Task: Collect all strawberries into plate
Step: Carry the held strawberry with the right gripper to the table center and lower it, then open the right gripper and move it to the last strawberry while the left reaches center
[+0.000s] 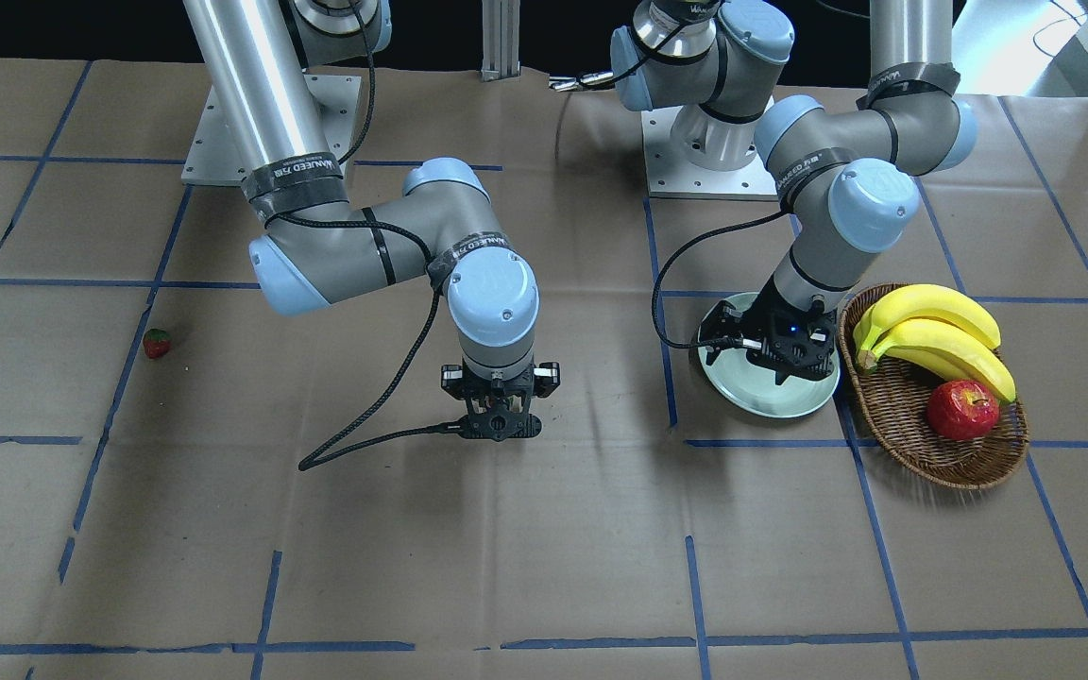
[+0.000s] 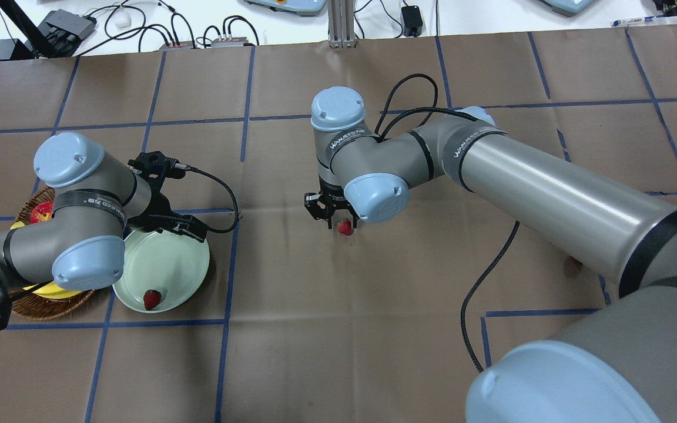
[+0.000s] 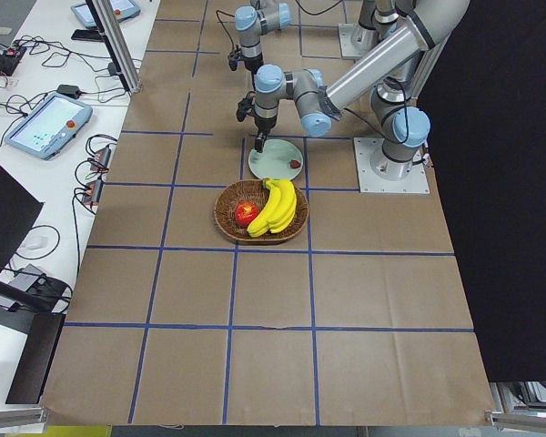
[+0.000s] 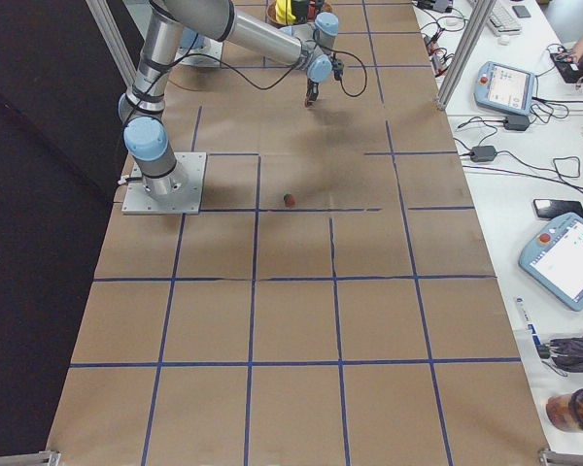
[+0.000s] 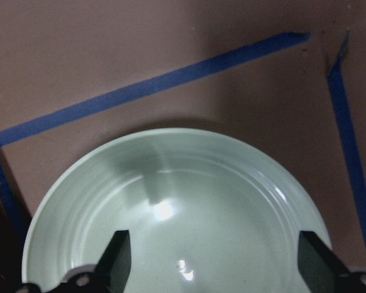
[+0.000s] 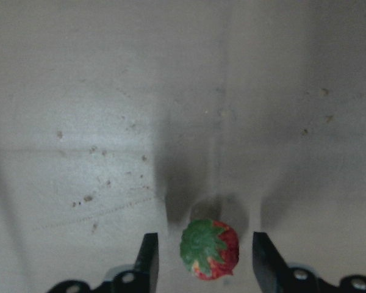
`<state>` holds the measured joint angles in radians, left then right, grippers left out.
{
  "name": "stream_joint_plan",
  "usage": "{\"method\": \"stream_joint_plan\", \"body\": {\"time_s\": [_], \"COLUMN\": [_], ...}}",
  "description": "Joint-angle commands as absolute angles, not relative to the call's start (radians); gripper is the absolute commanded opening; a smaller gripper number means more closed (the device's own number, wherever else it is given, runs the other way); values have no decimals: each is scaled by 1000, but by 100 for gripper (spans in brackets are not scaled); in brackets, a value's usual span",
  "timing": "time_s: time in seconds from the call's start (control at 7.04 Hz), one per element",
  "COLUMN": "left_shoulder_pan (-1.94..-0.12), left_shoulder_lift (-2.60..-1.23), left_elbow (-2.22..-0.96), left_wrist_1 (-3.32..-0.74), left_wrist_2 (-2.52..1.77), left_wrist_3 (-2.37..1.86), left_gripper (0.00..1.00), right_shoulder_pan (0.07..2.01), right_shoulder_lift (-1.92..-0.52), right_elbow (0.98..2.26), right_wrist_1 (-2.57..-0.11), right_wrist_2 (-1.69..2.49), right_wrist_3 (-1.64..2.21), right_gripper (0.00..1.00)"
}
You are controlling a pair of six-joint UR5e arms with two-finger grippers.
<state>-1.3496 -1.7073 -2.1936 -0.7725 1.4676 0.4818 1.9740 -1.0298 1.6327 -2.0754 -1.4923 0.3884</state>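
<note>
**One berry plated, right arm letting go of the second**

Directions are read from the robot's seat, with 12 o'clock pointing away across the table (image 1: 544, 567).

Nearest the robot, on its left, lay the plate (image 2: 174, 264). The plated strawberry (image 2: 151, 298) rested just inside its rim at about 6 o'clock. The left gripper (image 5: 215, 259) hung over the plate with its fingers (image 5: 117, 253) spread wide and nothing between them. The basket (image 1: 931, 453), holding bananas (image 1: 931, 326) and an apple (image 1: 962, 409), sat just beside the plate at 9 o'clock.

At much the same depth but well off to the robot's right, the loose strawberry (image 1: 157, 343) lay alone on the brown paper. No gripper was near it.

Farther out, at roughly 3 o'clock from the plate and well apart from it, the right gripper (image 1: 501, 430) pointed straight down over the table. Its fingers (image 6: 147, 259) stood open on either side of the flanked strawberry (image 6: 208, 248), which sat cap-up with a gap showing on each side. It was bracketed, not gripped.

The step in hand looked to be the release of the second of three berries. The next move would call for the right gripper to back off and the left to close gently and squarely on so small and round a fruit, so that it was not squeezed out sideways. The berry would then need lifting and carrying toward 9 o'clock to the plate. The left gripper sat right over that plate, so it would probably have to move over to the berry to pick it up. The loose strawberry, between 3 and 4 o'clock from the right gripper, would be left for last.
</note>
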Motion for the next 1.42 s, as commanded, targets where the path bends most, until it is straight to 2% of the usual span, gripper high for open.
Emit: {"method": "stream_joint_plan", "body": {"time_s": [0.0, 0.43, 0.71, 0.99, 1.28], "left_shoulder_pan": [-1405, -1579, -1714, -1860, -1929], "left_shoulder_lift": [-1706, -1720, -1779, -1906, -2001], "left_elbow": [-2191, -2154, -2082, -1964, -1860], "left_wrist_1": [-773, -770, -767, -764, -767], "left_wrist_2": [1447, 1447, 1447, 1456, 1454], "left_wrist_3": [373, 70, -137, -308, -380], "left_gripper": [99, 99, 99, 99, 98], "right_shoulder_pan": [1944, 1742, 1495, 1254, 1136], "right_shoulder_lift": [-1130, -1337, -1460, -1494, -1485], "right_elbow": [1625, 1711, 1868, 2009, 2141], "right_wrist_1": [-1998, -1832, -1856, -2025, -2173], "right_wrist_2": [-1494, -1528, -1572, -1595, -1592], "right_wrist_3": [374, 127, -100, -345, -460], "right_gripper": [100, 100, 100, 100, 100]}}
